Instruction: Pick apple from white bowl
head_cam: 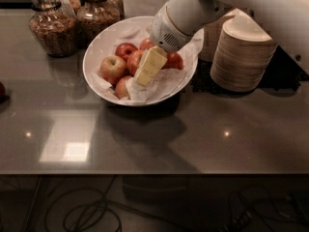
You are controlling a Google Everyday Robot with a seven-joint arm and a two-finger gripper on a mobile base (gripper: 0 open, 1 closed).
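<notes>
The white bowl (pixel 99 50) stands on the grey counter, lined with white paper, and holds several apples. My gripper (pixel 149 67), with pale yellow tips, reaches down into the middle of the bowl from the upper right. It lies over the large orange-red apple (pixel 133 62), of which only the left edge shows. A yellower apple (pixel 113 68) lies to the left. A dark red apple (pixel 126 49) lies behind and another red one (pixel 174 61) to the right of the gripper.
Two glass jars (pixel 48 25) (pixel 99 11) stand behind the bowl at the left. A stack of tan disposable bowls (pixel 244 57) stands right of the bowl. The counter's front edge (pixel 145 172) runs below, with cables on the floor.
</notes>
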